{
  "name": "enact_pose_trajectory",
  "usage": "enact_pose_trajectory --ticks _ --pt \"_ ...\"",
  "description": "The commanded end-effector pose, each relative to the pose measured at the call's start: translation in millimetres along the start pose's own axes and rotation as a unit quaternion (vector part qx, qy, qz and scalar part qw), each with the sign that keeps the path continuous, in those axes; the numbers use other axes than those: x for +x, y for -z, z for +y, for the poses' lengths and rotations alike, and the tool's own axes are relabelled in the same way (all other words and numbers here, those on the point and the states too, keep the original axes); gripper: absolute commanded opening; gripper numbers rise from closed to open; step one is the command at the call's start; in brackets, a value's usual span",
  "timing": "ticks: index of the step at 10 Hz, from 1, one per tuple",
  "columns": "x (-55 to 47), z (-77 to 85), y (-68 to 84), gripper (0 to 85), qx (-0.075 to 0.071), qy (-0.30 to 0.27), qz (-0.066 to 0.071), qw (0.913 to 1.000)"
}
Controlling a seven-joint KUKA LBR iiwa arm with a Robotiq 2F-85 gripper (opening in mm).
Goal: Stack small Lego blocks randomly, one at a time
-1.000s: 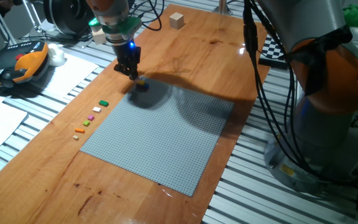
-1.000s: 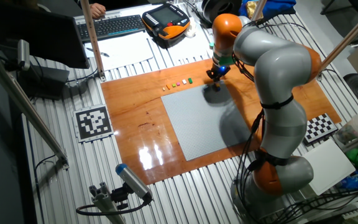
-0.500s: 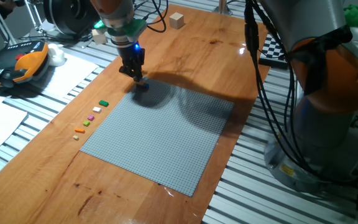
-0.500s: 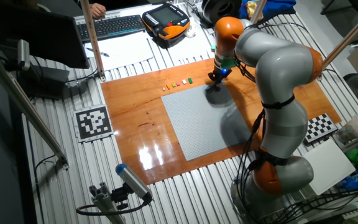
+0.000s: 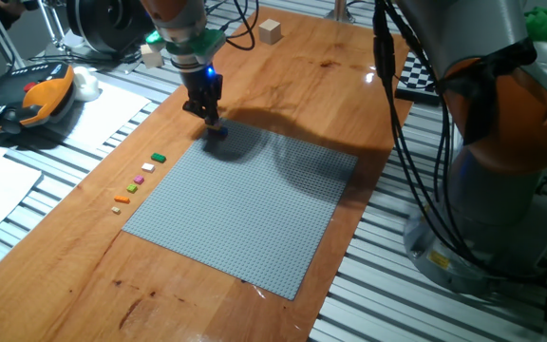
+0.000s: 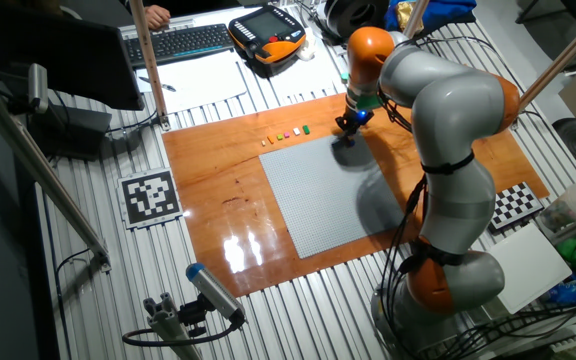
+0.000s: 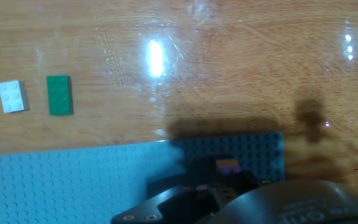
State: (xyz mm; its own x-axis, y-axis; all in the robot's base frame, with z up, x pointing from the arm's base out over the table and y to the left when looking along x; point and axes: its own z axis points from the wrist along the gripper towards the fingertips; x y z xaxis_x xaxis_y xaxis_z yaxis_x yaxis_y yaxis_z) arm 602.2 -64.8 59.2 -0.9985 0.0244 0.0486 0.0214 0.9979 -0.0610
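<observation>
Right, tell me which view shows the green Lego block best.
The hand view: the green block fills enough of the frame to show its studs, lying beside a white block. One fixed view shows it as a speck; the other barely shows it.

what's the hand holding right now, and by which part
It cannot be told. The hand is down at the small block stack on the baseplate corner, but its fingertips are hidden in every view.

Robotics lab bench.
A slatted aluminium desk carries a teach pendant, keyboard, fiducial marker, checkerboard target and loose cables.
</observation>
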Motion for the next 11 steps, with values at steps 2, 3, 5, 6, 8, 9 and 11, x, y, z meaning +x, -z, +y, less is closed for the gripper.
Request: enact_pose_trajectory --ticks 2,3,5,6,8,9,11 --pt "0.4 -0.5 -2.5 0.0 -0.002 0.0 -0.001 1.0" --pt "0.6 -0.7 -2.8 0.0 -0.002 0.0 -0.001 1.0" --pt "1.0 0.3 -4.0 0.0 -0.003 -0.006 -0.001 1.0" --pt "1.1 -0.3 -4.7 0.0 -0.002 -0.009 -0.001 1.0" --pt "1.6 -1.3 -6.2 0.0 -0.002 -0.013 -0.001 0.9999" --pt "1.6 -1.0 -6.8 0.0 -0.002 -0.013 -0.002 0.9999" --pt "1.2 -0.9 -6.9 0.0 -0.003 -0.015 -0.002 0.9999"
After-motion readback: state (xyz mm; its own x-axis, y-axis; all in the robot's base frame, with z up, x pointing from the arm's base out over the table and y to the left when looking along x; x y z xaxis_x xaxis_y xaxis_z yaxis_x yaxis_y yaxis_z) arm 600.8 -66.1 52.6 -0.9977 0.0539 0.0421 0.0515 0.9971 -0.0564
